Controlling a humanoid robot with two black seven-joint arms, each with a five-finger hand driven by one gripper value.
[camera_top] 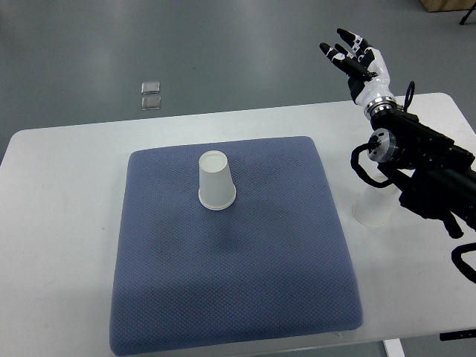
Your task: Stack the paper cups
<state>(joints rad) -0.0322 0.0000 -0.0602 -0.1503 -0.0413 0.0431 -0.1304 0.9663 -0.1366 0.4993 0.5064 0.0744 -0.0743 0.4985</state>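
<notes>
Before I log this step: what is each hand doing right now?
Left hand: not in view.
Right hand: raised past the table's far edge, fingers spread open, holding nothing; neither paper cup is grasped.

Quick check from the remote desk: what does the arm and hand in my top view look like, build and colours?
The right arm is boxy black segments with a round silver joint cap and looped black cables. A silver wrist ring joins the right hand: white shell, black fingers. The left arm isn't in view.

White rounded-corner table (67, 171) bearing a blue-grey quilted fabric mat (230, 297), set on a smooth grey floor (186, 44) with two small square glossy floor plates (151, 95).
</notes>
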